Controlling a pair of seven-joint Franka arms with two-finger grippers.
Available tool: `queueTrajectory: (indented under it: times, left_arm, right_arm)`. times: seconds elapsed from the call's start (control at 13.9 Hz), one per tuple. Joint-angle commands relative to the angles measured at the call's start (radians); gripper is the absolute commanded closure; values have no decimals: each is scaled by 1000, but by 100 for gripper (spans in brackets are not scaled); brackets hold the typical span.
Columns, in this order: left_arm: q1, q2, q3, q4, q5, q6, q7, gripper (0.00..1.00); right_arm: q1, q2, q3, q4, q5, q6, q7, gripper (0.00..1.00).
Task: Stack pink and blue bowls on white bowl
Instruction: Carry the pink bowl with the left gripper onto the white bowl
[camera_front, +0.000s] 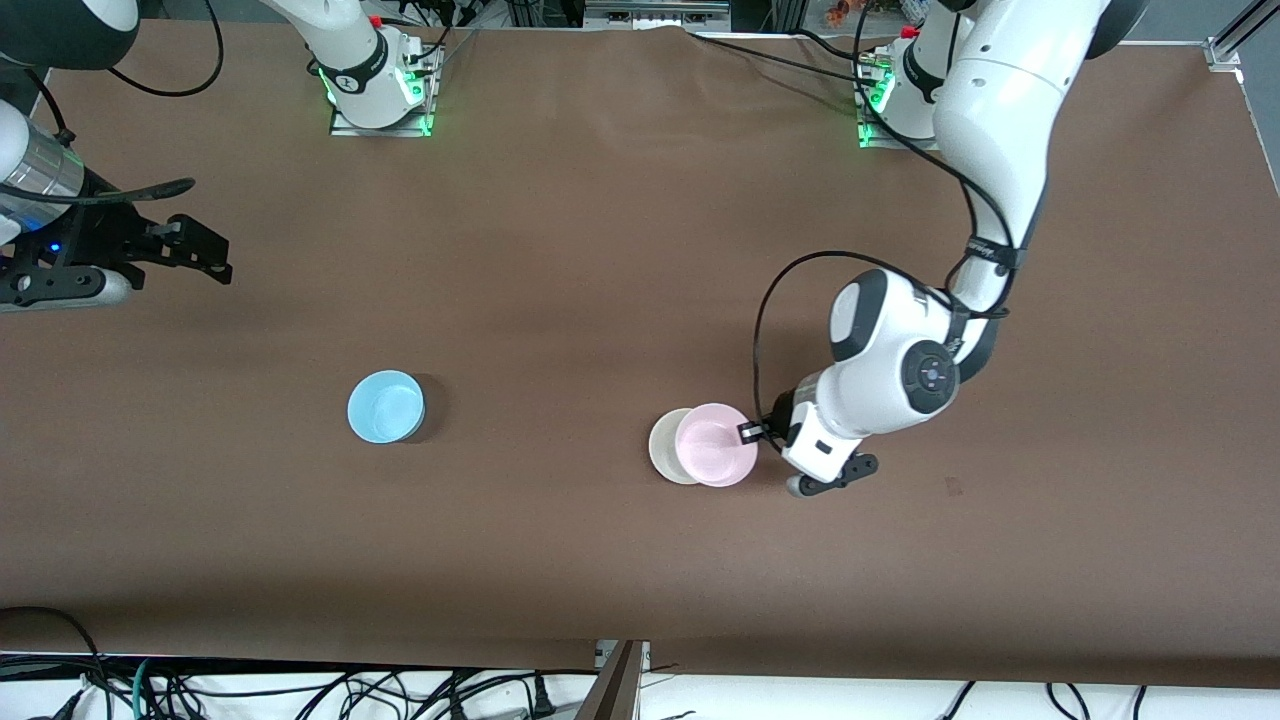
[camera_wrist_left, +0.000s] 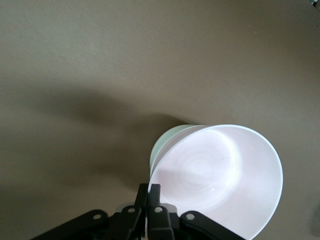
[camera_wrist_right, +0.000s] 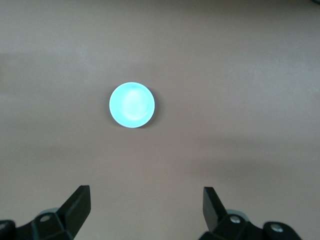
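The pink bowl (camera_front: 716, 444), smooth round pale plastic, is held just over the white bowl (camera_front: 665, 446), overlapping it so only a crescent of white rim shows. The left gripper (camera_front: 757, 432) is clamped on the pink bowl's thin rim at the edge toward the left arm's end of the table. The blue bowl (camera_front: 386, 406), glossy sky blue and round, sits upright on the brown matte table (camera_front: 600, 250), well apart toward the right arm's end. The right gripper (camera_front: 205, 255) moves high above the table, fingers spread apart.
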Motion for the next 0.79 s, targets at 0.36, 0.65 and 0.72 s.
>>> queueTrajectory:
  times: [0.36, 0.65, 0.72]
  left_arm:
    - [-39, 71, 1, 51, 121, 34, -149, 100]
    - [-42, 68, -20, 54, 121, 39, -186, 100]
    - [-42, 68, -25, 54, 121, 41, -192, 100]
  right_arm:
    - [-26, 89, 1, 27, 5, 37, -3, 1]
    - [-14, 98, 5, 25, 3, 23, -13, 1]
    - [-11, 98, 5, 24, 3, 23, -13, 1]
